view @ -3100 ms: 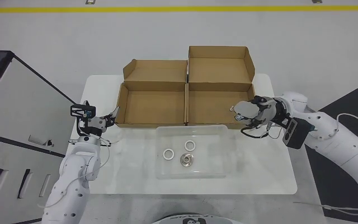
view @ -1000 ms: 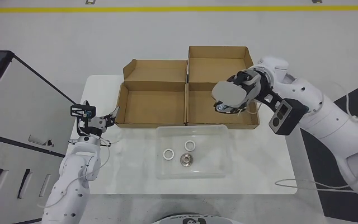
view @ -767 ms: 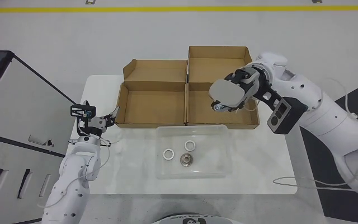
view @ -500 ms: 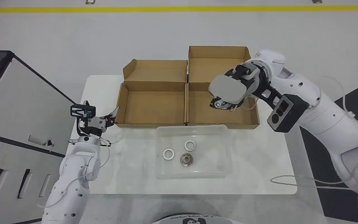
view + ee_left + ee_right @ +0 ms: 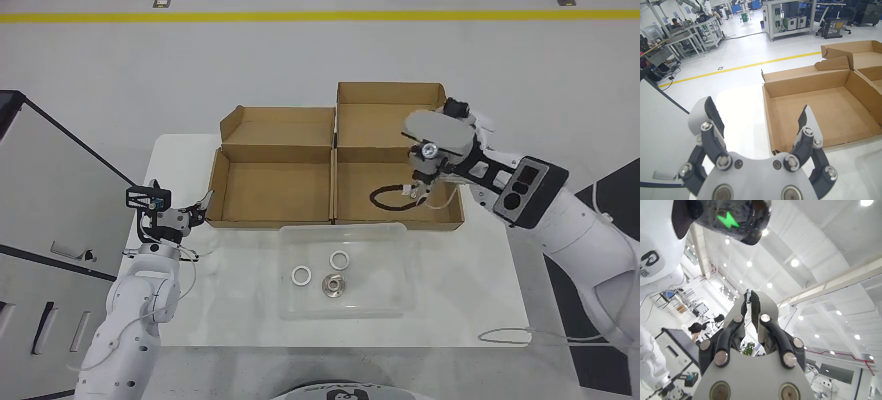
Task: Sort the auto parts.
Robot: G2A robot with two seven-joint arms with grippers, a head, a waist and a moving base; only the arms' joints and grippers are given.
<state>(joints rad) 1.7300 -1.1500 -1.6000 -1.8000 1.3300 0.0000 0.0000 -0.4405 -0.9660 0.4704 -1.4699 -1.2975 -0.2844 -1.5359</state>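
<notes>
Ceiling lights and roof beams form the background behind the right gripper (image 5: 748, 299), so it is pointing upward. Its fingers are closed almost together on a small screw (image 5: 747, 296), pinched at the very tips. Seen from above, the right arm (image 5: 520, 190) hangs over the right box (image 5: 365, 175), toward its far right corner.

Three seconds ago this gripper sat roughly level beside that box's right wall, at the edge of the tabletop (image 5: 460, 290). It has since swung in over the box and rolled its wrist over.

Finding: the screw has been carried to the box but is not yet released. With the tips turned up, a release now would, in my judgement, not drop cleanly. The wrist likely needs turning down first.

Left gripper (image 5: 757, 111): fingers spread wide, nothing between them. It is over the tabletop just off the near left corner of the left box (image 5: 275, 190). No movement is noted over the interval.

Clear tray (image 5: 290, 232), in front of the boxes: it holds a white ring (image 5: 300, 274), a second ring (image 5: 340, 259) and a metal fitting (image 5: 332, 286), all where they were. These three remain to be sorted.
</notes>
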